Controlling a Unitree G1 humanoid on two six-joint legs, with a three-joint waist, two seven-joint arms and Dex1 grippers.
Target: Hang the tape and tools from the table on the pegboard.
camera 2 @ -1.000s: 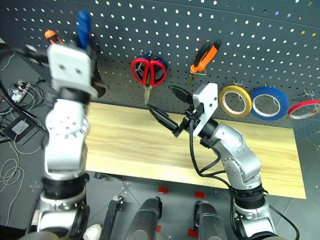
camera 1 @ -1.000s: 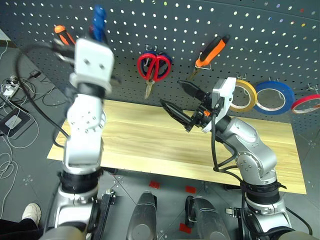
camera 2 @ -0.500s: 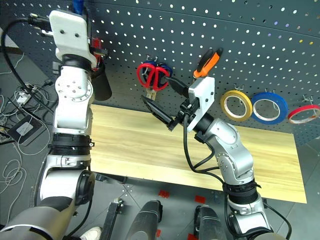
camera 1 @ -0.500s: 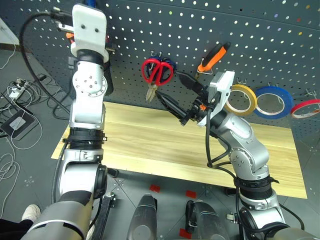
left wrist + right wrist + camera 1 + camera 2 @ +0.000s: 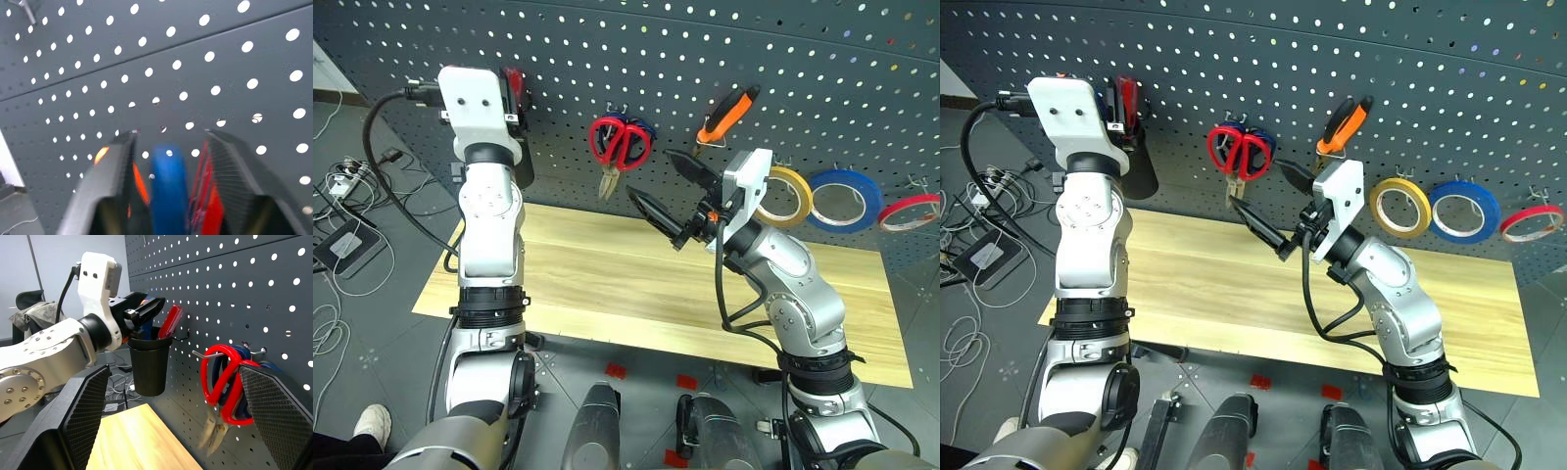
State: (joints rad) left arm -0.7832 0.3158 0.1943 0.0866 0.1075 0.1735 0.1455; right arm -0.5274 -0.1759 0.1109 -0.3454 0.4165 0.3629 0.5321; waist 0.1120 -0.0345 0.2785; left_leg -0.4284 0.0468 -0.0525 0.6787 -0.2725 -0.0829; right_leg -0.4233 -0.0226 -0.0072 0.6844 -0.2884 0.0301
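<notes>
1. Grey pegboard (image 5: 862, 88) spans the back wall, dotted with rows of round holes and small metal hooks
2. Pale wood table (image 5: 587, 274) lies along the foot of it
3. Right gripper (image 5: 653, 178) hangs above the table, near the red-handled scissors (image 5: 620, 142) but apart from them; its two black fingers are spread wide with nothing between them
4. Left gripper (image 5: 169, 133) is raised to the black cup (image 5: 149, 362) that hangs on the pegboard; its fingers stand apart, with a gap on either side of the blue-handled screwdriver (image 5: 168, 191) between them, so they appear to grip nothing
5. Tan tape (image 5: 788, 191) hangs on a hook just behind the right wrist, with the blue tape (image 5: 847, 196) beside it and the red tape (image 5: 911, 211) at the far end
6. The red-handled scissors hang from a hook, points down, over a dark blue pair
7. Orange-and-black pliers (image 5: 729, 108) hang tilted between the scissors and the tan tape
8. The blue-handled screwdriver stands in the cup beside a red handle (image 5: 168, 320) and an orange one (image 5: 139, 183)
</notes>
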